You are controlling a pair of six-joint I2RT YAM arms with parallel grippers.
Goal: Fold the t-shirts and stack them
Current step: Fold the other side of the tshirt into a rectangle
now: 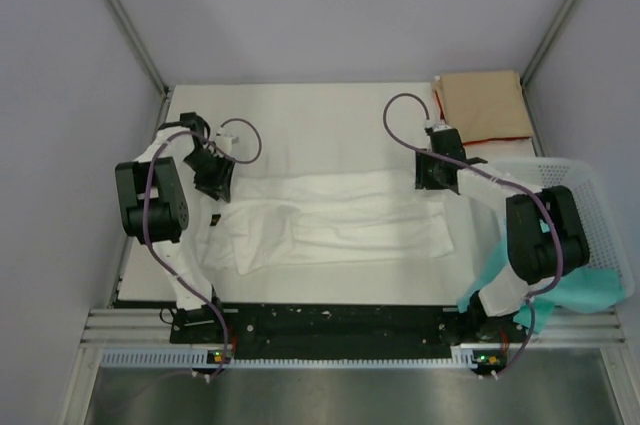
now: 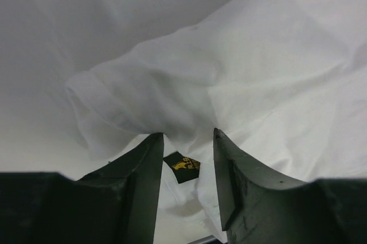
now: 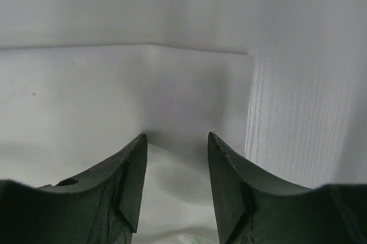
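Lying (image 1: pixel 335 220) half-folded across the middle of the table (image 1: pixel 300 105): white t-shirt, each end at the still-open jaws of left gripper (image 2: pixel 188 140) and right gripper (image 3: pixel 175 143). Folded at the far right corner: tan t-shirt (image 1: pixel 483 105). Beside the right arm: white mesh basket (image 1: pixel 590 195), teal cloth (image 1: pixel 585 290) over its near edge.

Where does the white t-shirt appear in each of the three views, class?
Top external: white t-shirt lies mid-table between both grippers.
Left wrist: fills the upper right, bunched edge between the fingers.
Right wrist: fills the left and centre, its edges beyond and to the right of the fingertips.
Shared landmark: the shirt's edges.
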